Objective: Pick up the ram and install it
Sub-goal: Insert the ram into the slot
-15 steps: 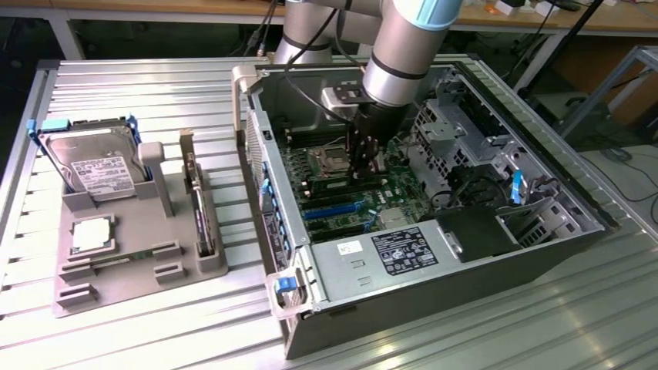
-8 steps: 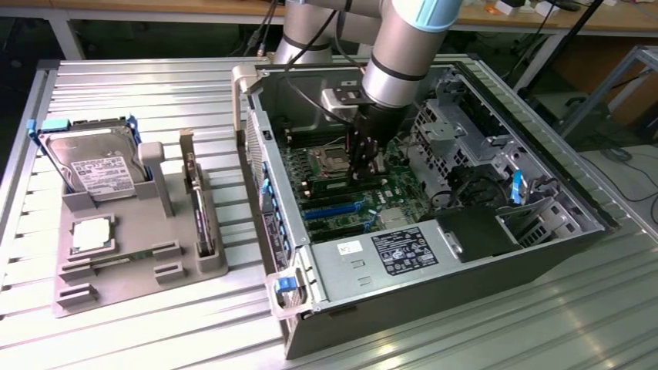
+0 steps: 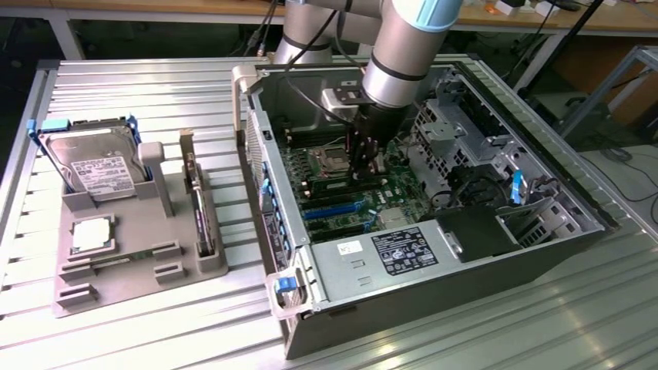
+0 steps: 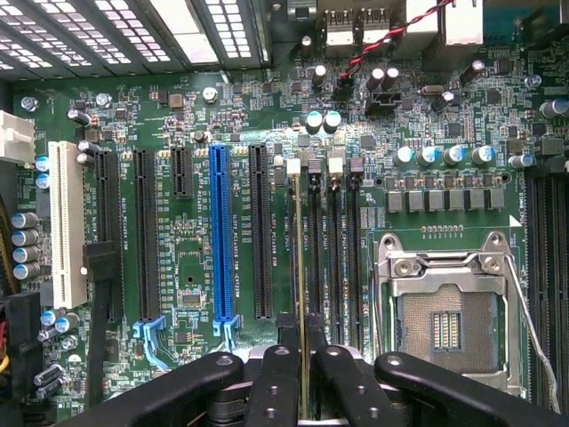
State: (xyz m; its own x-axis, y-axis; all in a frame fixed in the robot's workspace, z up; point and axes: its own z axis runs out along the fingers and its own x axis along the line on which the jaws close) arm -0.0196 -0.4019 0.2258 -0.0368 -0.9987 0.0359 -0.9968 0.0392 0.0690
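You had the gripper clamped on the ram, held edge-on over the memory slots beside the processor socket inside the case, so you were at the install step, which I judge called for squaring the stick to one slot and pressing evenly.

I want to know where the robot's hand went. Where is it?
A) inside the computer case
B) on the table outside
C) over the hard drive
A: the gripper hangs inside the open case, just above the green board, shut on the ram.
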